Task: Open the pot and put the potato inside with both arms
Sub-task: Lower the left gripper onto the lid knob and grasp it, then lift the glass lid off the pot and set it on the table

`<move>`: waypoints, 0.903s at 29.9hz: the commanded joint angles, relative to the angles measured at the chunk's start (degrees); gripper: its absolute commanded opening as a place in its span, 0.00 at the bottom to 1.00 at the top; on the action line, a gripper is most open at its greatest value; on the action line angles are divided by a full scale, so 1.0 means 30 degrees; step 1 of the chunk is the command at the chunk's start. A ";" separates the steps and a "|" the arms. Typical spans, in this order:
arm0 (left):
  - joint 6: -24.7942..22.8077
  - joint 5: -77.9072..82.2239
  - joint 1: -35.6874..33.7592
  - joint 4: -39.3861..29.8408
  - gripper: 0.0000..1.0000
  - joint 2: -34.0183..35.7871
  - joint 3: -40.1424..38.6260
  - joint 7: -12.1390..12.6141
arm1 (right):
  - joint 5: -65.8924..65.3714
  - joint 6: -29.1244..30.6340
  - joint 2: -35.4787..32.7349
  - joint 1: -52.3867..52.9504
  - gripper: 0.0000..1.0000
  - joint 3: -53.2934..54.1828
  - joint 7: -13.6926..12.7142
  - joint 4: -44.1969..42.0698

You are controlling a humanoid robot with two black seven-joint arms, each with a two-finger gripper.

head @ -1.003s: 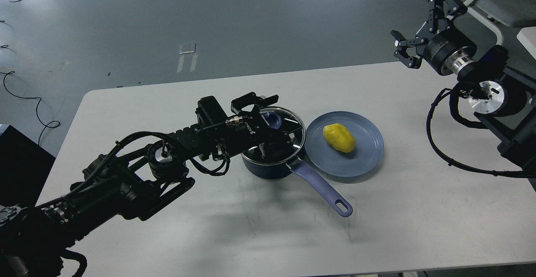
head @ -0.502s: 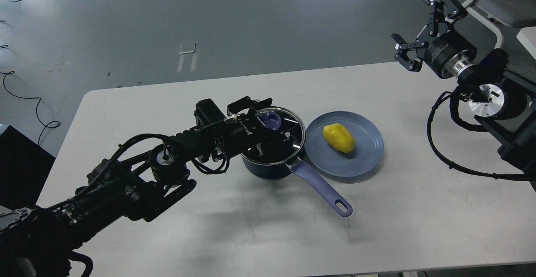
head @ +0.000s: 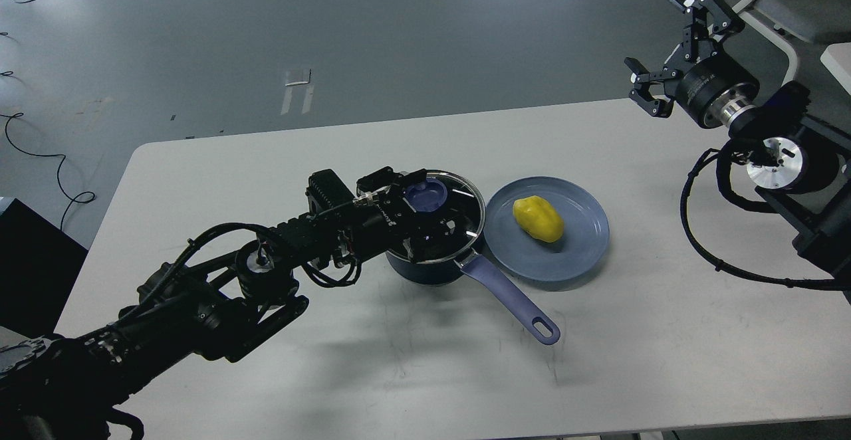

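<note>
The left pincer [head: 425,211] straddles the lid knob [head: 427,194], fingers apart; the wide right pincer [head: 671,51] hangs far right of the potato [head: 538,219].

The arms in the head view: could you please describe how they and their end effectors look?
Both arms are black and jointed, with silver rings at the joints and loose black cables looping alongside. The right end effector has two slim black claw fingers on a round barrel. The left end effector is a boxy black unit with small white lettering.
</note>
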 commanded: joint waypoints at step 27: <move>0.1122 -0.5094 -0.2245 -0.1212 0.36 0.3239 -0.0116 -0.0126 | -0.0030 0.0059 -0.0063 0.0221 1.00 -0.0174 -0.0001 0.0028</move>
